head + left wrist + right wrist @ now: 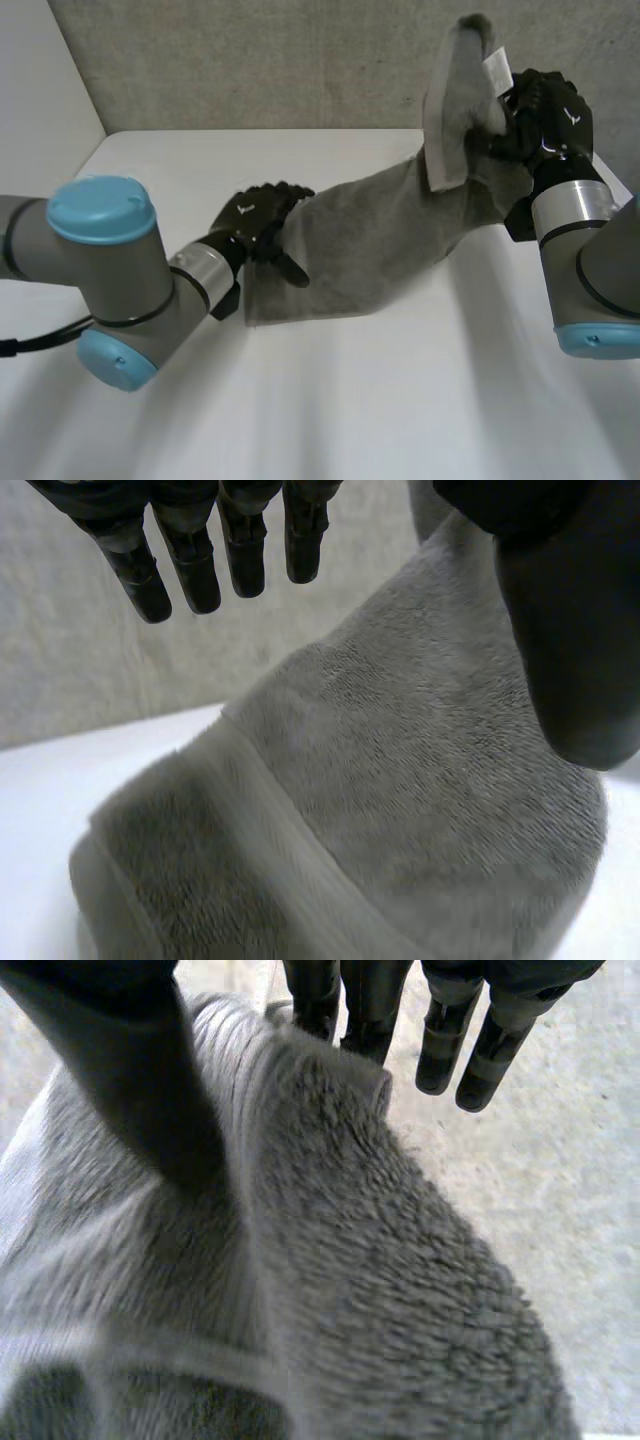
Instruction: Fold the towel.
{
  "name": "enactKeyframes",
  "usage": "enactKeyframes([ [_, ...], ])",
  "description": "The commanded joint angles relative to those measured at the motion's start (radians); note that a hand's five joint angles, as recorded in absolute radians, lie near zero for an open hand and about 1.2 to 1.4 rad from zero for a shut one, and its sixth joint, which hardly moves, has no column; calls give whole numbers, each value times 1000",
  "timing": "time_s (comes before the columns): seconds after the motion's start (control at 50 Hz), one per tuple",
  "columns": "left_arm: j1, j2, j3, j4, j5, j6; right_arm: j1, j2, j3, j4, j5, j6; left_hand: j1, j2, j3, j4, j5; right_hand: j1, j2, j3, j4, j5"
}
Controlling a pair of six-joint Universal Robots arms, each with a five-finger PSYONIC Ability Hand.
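The grey towel (pixel 380 235) stretches from the middle-left of the white table (pixel 350 400) up to the far right. Its left end lies flat and its right end is lifted off the surface, a white label (pixel 497 72) showing at the raised tip. The near half of the table is bare and open; the far edge meets a grey wall (pixel 250 60).

The left hand (pixel 258 222) rests over the towel's left end, relaxed: its fingers (pixel 190 570) are straight and clear of the cloth (pixel 400 780), the thumb (pixel 570 630) beside them.

The right hand (pixel 548 118) grasps the raised end, pinching the cloth (pixel 350 1260) between thumb (pixel 140 1080) and fingers (pixel 370 1010).
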Motion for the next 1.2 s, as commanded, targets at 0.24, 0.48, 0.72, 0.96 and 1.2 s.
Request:
enactKeyframes([
  [0.24, -128, 23, -50, -3, -172, 238, -162, 65, -210, 468, -154, -402, -95, -49, -49, -56, -49, -868, -960, -41, -67, -765],
  [0.48, -146, -63, -22, -6, -221, 467, -165, -61, 15, 473, -323, -703, 57, 104, -49, -56, 104, -868, -960, -41, -67, -765],
  [0.72, -134, -115, 11, -3, -242, 556, -148, -21, 92, 471, -464, -1027, 157, 204, -49, -56, 204, -719, -811, -41, -67, -765],
  [0.96, -131, -167, 40, -7, -246, 564, -148, 209, -8, 470, -455, -1358, 160, 207, -49, -56, 207, -710, -802, -41, -67, -765],
  [1.2, -97, -185, 65, -12, -242, 570, -128, 324, -112, 468, -423, -1352, 345, 392, -49, -56, 392, -683, -775, -41, -67, -755],
])
